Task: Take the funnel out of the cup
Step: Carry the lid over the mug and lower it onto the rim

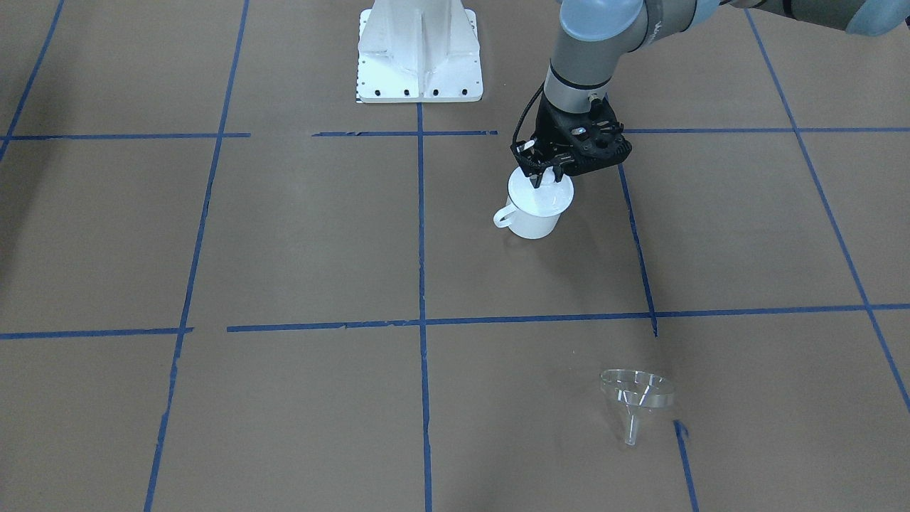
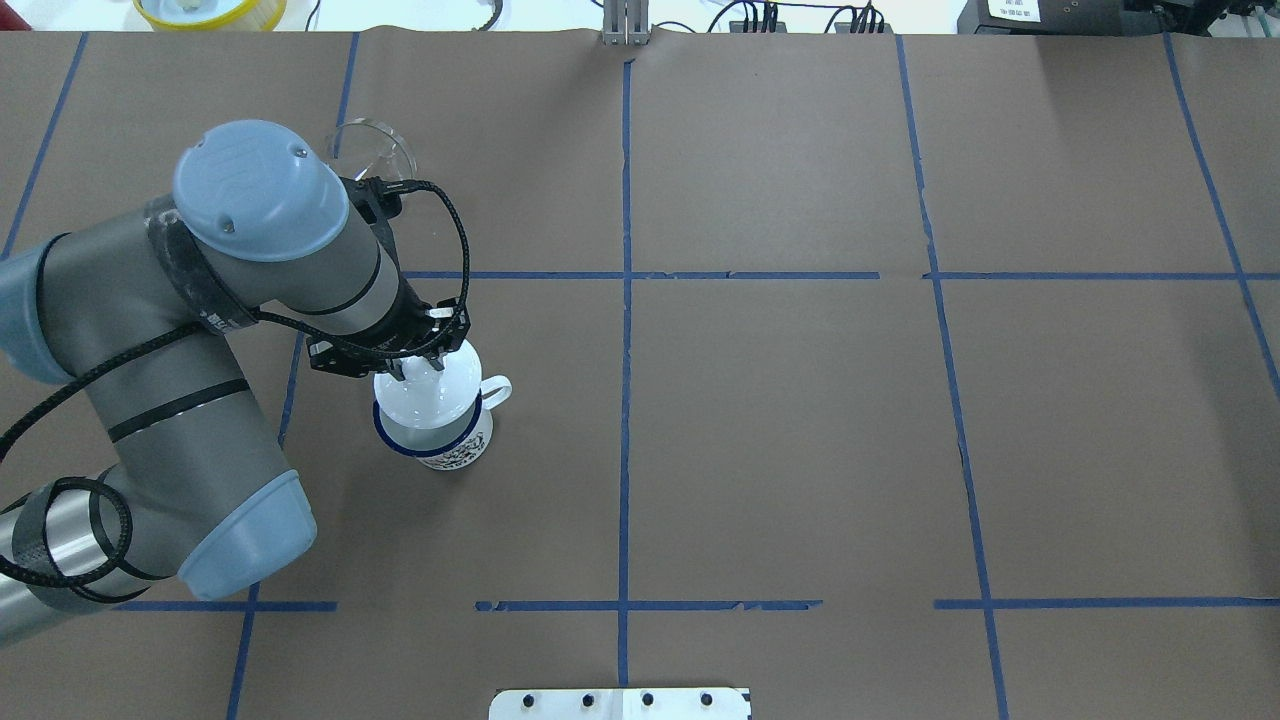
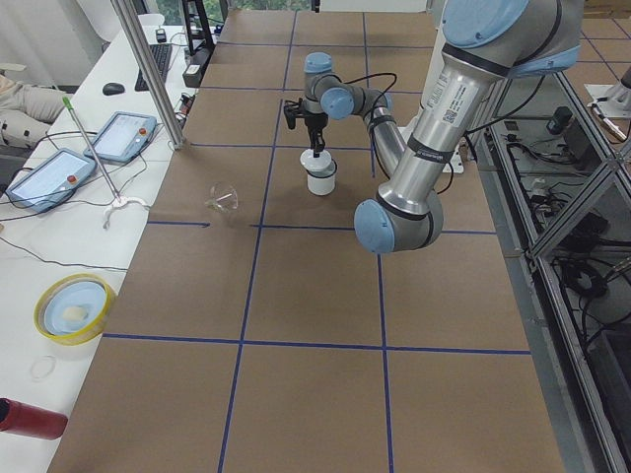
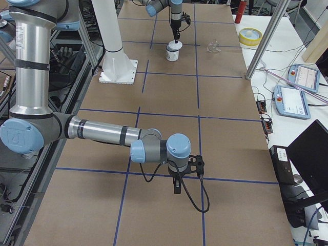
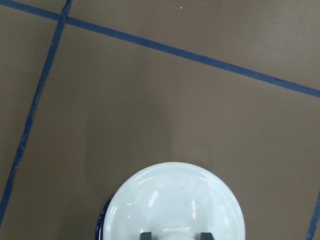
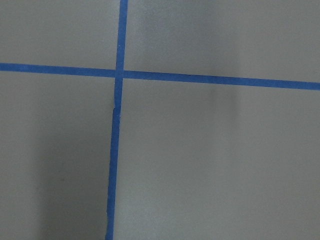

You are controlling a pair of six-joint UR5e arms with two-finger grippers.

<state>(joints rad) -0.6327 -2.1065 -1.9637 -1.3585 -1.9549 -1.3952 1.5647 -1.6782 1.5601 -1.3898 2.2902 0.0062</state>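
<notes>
The cup (image 1: 533,225) is a white mug with a dark blue rim (image 2: 400,447) and stands upright with a white round knobbed lid (image 2: 428,402) on top. My left gripper (image 1: 542,178) points straight down over it. In the left wrist view its fingertips (image 5: 146,235) stand close on either side of the lid's knob (image 5: 175,233). The clear funnel (image 1: 635,390) is not in the cup. It lies on its side on the table well away from the cup, also in the overhead view (image 2: 372,148). My right gripper (image 4: 177,188) shows only in the right side view, empty above the table, so I cannot tell whether it is open or closed.
The table is brown paper with blue tape lines (image 1: 421,213). The robot's white base (image 1: 419,53) stands at the table's back. A yellow-rimmed bowl (image 3: 74,307) and tablets (image 3: 126,135) sit on the side bench, off the work area.
</notes>
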